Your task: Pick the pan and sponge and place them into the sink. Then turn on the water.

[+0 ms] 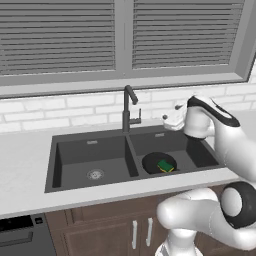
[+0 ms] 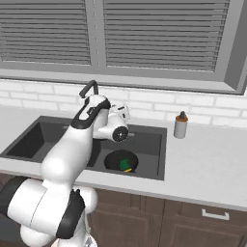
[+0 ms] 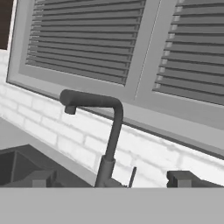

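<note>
With pan (image 1: 154, 161) and sponge (image 1: 165, 165) in the sink (image 1: 90, 150), we bring our empty, spread claw (image 3: 111, 183) toward the faucet (image 3: 109, 131), judging its thin rigid lever (image 3: 131, 177) best nudged near the tip.

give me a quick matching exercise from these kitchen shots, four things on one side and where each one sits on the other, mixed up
Things:
1. round black frying pan
2. small green and yellow sponge
3. tall dark grey gooseneck faucet
4. small soap dispenser bottle

Places:
A. on the counter right of the dark grey double-basin sink, near the wall
B. lying in the pan
C. on the floor of the right basin
D. behind the divider between the basins

Pairs: 1-C, 2-B, 3-D, 4-A
</note>
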Robot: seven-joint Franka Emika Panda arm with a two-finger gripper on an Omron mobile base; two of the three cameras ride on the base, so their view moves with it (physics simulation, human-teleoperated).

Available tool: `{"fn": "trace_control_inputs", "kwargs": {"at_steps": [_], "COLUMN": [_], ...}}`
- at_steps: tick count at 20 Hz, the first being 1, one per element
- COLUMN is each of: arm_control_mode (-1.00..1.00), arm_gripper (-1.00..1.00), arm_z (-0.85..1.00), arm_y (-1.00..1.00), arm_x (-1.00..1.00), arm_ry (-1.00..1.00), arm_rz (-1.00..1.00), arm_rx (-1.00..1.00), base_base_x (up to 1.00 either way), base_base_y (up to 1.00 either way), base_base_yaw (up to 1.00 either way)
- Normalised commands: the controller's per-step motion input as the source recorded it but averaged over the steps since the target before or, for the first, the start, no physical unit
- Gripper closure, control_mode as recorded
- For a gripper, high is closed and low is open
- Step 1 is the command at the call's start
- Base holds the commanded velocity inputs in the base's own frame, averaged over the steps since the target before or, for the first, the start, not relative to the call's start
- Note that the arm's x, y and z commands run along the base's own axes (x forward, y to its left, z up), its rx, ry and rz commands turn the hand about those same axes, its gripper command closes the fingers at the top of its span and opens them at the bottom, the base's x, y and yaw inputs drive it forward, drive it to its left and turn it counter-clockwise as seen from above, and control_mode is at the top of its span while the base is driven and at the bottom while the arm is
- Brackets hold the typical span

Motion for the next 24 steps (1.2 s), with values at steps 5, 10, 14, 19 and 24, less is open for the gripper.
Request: {"fn": "trace_control_inputs", "kwargs": {"at_steps": [5,10,14,19,24], "arm_control_mode": [-1.00,-1.00,-1.00,-1.00,-1.00], "arm_gripper": [-1.00,-1.00,-1.00,-1.00,-1.00], "arm_z": [-0.01,-0.05,-0.14,-0.14,-0.16], "arm_y": [0.05,0.14,0.13,0.07,0.10], "arm_x": [0.04,0.14,0.31,0.37,0.44], "arm_ry": [-0.09,-0.02,0.00,0.00,0.01], "arm_rz": [0.10,0.02,0.00,0.00,0.00], "arm_rx": [0.12,0.03,0.00,0.00,0.00], "base_base_x": [0.00,0.00,0.00,0.00,0.00], "base_base_y": [0.00,0.00,0.00,0.00,0.00], "base_base_yaw": [0.00,0.00,0.00,0.00,0.00]}}
